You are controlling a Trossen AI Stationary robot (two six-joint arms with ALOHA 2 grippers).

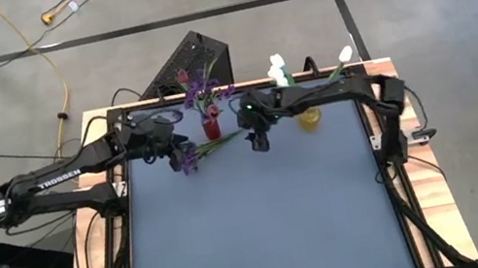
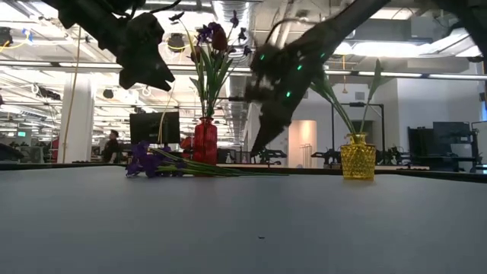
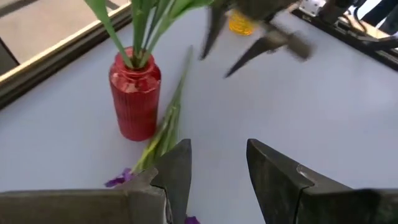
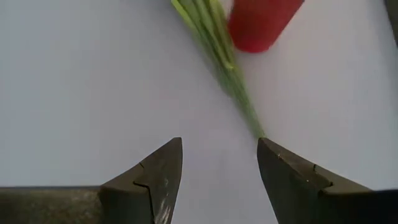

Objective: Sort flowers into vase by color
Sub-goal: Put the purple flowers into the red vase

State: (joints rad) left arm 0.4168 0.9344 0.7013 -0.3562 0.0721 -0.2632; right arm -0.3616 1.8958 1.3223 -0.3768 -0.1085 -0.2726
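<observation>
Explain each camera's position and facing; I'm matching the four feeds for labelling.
High view: overhead, straight down on the table; both arms, left hand, right hand.
Low view: table height, level toward the room; arms enter from above.
Left wrist view: behind the left hand's open fingers, facing the red vase.
Right wrist view: behind the right hand's open fingers, facing the lying purple flower's stem.
Shared: red vase in all; yellow vase in three.

- purple flower (image 1: 190,158) lies flat on table beside red vase (image 1: 210,127), green stem (image 4: 219,45) pointing past it
- red vase holds purple and red flowers (image 2: 211,36) upright
- yellow vase (image 2: 357,157) holds white tulips (image 1: 279,70)
</observation>
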